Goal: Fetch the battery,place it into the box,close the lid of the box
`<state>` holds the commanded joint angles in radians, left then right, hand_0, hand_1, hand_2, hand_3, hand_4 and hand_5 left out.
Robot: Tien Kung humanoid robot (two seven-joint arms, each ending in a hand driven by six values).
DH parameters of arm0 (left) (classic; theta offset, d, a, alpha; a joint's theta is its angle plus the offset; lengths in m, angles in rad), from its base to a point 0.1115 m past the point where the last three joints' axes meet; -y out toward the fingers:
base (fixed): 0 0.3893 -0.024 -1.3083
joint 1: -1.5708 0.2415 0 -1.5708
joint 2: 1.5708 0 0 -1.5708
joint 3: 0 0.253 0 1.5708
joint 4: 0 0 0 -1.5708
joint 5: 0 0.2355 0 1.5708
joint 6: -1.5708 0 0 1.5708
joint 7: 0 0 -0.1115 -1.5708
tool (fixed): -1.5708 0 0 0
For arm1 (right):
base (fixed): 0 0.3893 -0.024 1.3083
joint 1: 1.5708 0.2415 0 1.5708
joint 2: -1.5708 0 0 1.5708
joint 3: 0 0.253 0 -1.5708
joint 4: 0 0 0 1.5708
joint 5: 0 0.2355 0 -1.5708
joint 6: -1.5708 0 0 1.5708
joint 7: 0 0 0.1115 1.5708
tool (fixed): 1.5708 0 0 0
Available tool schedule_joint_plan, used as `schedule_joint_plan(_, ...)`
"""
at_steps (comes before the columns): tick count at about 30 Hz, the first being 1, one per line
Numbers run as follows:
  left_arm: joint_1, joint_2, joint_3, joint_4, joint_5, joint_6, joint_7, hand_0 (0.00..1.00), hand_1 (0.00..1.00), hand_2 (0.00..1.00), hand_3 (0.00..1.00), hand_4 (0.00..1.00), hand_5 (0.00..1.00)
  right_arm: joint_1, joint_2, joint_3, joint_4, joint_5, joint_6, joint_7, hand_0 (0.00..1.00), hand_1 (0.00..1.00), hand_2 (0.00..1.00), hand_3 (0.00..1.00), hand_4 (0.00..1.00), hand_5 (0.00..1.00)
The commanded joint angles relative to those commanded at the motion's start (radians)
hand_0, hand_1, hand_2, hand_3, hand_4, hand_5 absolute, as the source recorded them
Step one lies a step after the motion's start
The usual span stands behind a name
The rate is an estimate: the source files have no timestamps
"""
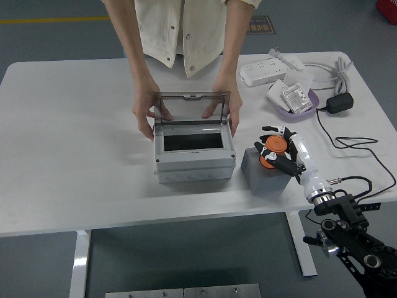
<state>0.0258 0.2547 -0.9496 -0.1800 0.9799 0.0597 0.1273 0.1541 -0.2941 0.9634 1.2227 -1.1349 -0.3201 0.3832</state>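
Head view: right hand fingers around battery.

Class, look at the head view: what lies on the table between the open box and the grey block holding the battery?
Nothing: between box and grey block, only bare white table shows in the head view.

A white table stands on grey floor (a yellow line crosses its far left).
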Motion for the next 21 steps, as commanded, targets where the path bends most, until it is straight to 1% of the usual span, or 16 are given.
schedule_joint_plan(4, 0.000, 0.000, 0.001, 0.000, -0.001, 0.001, -0.002, 0.617, 0.743, 0.565, 0.529, 0.186, 0.002, 0.000, 0.001, -0.004, -0.003, -0.005, 0.001, -0.003, 0.586, 0.605, 0.556, 0.642, 0.420, 0.093)
schedule_joint_plan(5, 0.000, 0.000, 0.002, 0.000, -0.002, 0.001, -0.003, 0.615, 0.742, 0.566, 0.529, 0.186, 0.002, 0.000, 0.001, -0.004, -0.003, -0.005, 0.001, -0.004, 0.587, 0.598, 0.553, 0.626, 0.371, 0.078)
schedule_joint_plan(10, 0.002, 0.001, 0.003, 0.000, -0.006, 0.002, -0.005, 0.615, 0.742, 0.566, 0.529, 0.186, 0.002, 0.001, 0.001, -0.008, -0.005, 0.002, 0.002, -0.002, 0.587, 0.598, 0.553, 0.626, 0.371, 0.078)
schedule_joint_plan(11, 0.002, 0.002, 0.003, 0.000, -0.007, 0.002, -0.005, 0.615, 0.743, 0.565, 0.529, 0.188, 0.002, 0.001, 0.001, -0.008, -0.005, 0.004, 0.003, -0.002, 0.594, 0.590, 0.547, 0.624, 0.338, 0.070)
schedule_joint_plan(16, 0.005, 0.004, 0.007, 0.000, -0.015, 0.004, -0.009, 0.615, 0.743, 0.565, 0.529, 0.188, 0.002, 0.001, 0.001, -0.014, -0.007, 0.019, -0.002, 0.002, 0.594, 0.590, 0.547, 0.624, 0.338, 0.070)
schedule_joint_plan(17, 0.005, 0.005, 0.008, 0.000, -0.016, 0.004, -0.009, 0.614, 0.742, 0.565, 0.529, 0.189, 0.002, 0.001, 0.001, -0.016, -0.007, 0.020, -0.004, 0.001, 0.535, 0.514, 0.481, 0.527, 0.205, 0.114)
schedule_joint_plan(21, 0.007, 0.005, 0.009, 0.000, -0.018, 0.004, -0.010, 0.614, 0.742, 0.565, 0.529, 0.189, 0.002, 0.001, 0.001, -0.020, -0.007, 0.021, -0.008, -0.003, 0.535, 0.514, 0.481, 0.527, 0.205, 0.114)
